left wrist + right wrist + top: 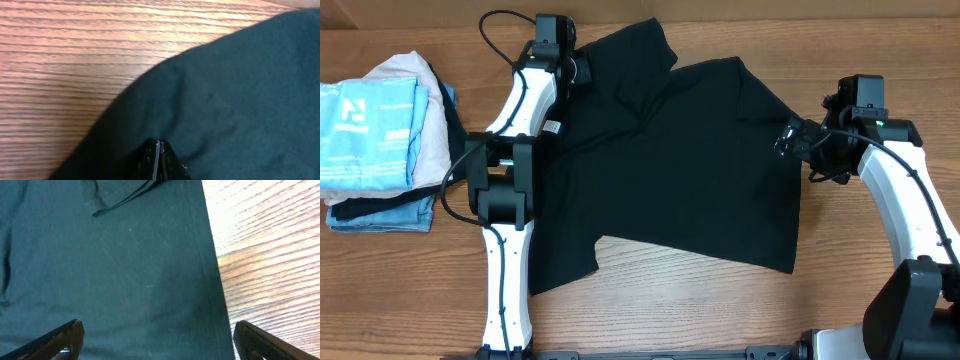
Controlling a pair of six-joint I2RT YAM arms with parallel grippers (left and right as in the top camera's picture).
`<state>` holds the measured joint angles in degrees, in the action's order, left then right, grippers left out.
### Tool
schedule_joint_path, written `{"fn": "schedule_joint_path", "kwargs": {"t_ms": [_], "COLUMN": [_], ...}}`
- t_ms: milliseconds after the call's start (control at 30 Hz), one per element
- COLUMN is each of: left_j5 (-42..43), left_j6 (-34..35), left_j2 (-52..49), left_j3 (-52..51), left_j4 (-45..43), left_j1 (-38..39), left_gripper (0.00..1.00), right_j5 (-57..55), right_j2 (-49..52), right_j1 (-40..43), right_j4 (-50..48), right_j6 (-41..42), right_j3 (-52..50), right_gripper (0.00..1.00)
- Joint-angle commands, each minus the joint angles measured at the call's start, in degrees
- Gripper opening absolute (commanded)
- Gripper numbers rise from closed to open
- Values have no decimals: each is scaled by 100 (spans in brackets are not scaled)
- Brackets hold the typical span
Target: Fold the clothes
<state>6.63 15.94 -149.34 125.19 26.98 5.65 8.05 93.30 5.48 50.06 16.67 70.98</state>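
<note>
A wooden table (700, 310) fills the overhead view from edge to edge, its top a warm mid-brown with fine grain lines running left to right. At the table's left edge lies a pile of folded garments (375, 140): a light blue one with white print (370, 130) on top, a pale pink-beige one (408, 68) showing toward the table's far edge, and a darker blue layer (380, 215) at the bottom on the table's near side. The light from above is soft and even. In the wrist views the table's surface looks reddish, with pale sheen along the grain and one bright whitish glare
</note>
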Motion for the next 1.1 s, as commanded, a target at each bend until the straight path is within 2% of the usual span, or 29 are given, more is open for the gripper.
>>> {"fn": "schedule_joint_path", "kwargs": {"t_ms": [0, 267, 367, 467, 700, 767, 833, 933, 1000, 1067], "left_j5": [-431, -546, -1056, -1108, -1071, -898, -527, 343, 813, 833], "left_j6": [-116, -87, 472, 750, 726, 756, 787, 562, 503, 474], "left_j2": [-179, -208, -208, -186, 455, 868, 1287, 1563, 1563, 1602], "left_j3": [9, 9, 9, 48, 850, 1102, 1143, 1143, 1143, 1143], "left_j4": [157, 730, 1093, 1158, 1390, 1591, 1652, 1987, 2520, 3366], "left_j1": [-192, -503, -564, -640, -597, -595, -597, -584, -549, -503], "left_gripper": [4, 4, 4, 4, 4, 4, 9, 4, 4, 4], "right_j5": [-50, -50, -50, -50, -68, -184, -184, -179, -92, 769], "right_j2": [11, 11, 11, 11, 11, 11, 11, 11, 11, 4], "right_j1": [-15, -15, -15, -15, -15, -13, -13, -13, -15, -15], "right_j4": [-33, -33, -33, -33, -35, -70, -72, -293, -623, -614], "right_j6": [-22, -22, -22, -22, -76, -170, -170, -168, -153, -173], "right_j3": [98, 98, 98, 98, 98, 98, 98, 98, 98, 103], "right_gripper": [100, 100, 100, 100, 100, 100, 100, 100, 100, 100]}}
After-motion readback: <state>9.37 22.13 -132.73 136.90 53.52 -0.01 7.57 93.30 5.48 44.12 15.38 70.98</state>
